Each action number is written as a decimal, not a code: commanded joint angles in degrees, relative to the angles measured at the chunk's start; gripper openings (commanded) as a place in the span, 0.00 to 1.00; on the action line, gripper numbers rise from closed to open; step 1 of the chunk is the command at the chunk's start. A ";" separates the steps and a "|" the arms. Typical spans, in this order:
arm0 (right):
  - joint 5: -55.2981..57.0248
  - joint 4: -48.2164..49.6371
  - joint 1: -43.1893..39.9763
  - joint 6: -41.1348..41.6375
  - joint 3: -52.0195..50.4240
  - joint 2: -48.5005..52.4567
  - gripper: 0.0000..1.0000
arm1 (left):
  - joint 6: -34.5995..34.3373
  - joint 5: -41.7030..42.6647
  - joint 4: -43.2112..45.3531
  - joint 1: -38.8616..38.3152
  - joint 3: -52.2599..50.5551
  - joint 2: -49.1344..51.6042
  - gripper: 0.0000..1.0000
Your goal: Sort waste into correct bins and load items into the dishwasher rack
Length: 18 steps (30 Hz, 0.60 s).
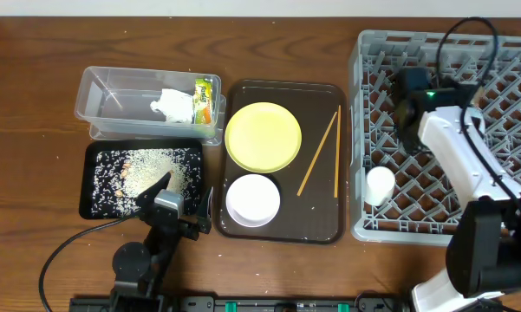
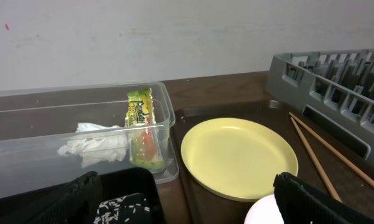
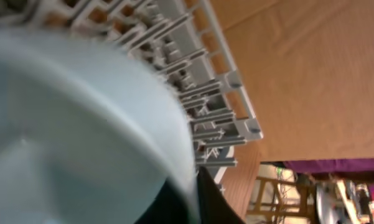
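Left pincer (image 1: 182, 201): wide open, empty, over the near edge of the shallow black rectangular tray (image 1: 100, 195) of rice grains (image 1: 147, 169).
Right pincer (image 1: 409, 108): clamped on the light blue bowl (image 3: 68, 124) at its rim, above the grey plastic lattice rack (image 1: 503, 147).

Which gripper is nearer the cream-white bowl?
Left. The left gripper sits just beside the cream-white bowl; the right gripper holds the light blue bowl over the dishwasher rack.

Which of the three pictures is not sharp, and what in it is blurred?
Right wrist view: the light blue bowl fills the left half of the frame, near and blurred; the rack behind is clearer. Overhead view: sharp, evenly lit. Left wrist view: the yellow plate is sharp.
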 commanded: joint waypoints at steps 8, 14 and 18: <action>-11.43 -6.86 6.40 2.75 0.63 -0.11 0.02 | 0.13 0.48 -0.81 -0.20 -1.62 -0.42 0.91; -4.28 -7.96 4.66 5.60 1.44 -3.41 0.01 | 0.13 0.48 -0.81 -0.20 -1.62 -0.42 0.91; -1.09 -6.03 1.09 5.57 1.44 -4.85 0.01 | 0.13 0.48 -0.81 -0.20 -1.62 -0.42 0.91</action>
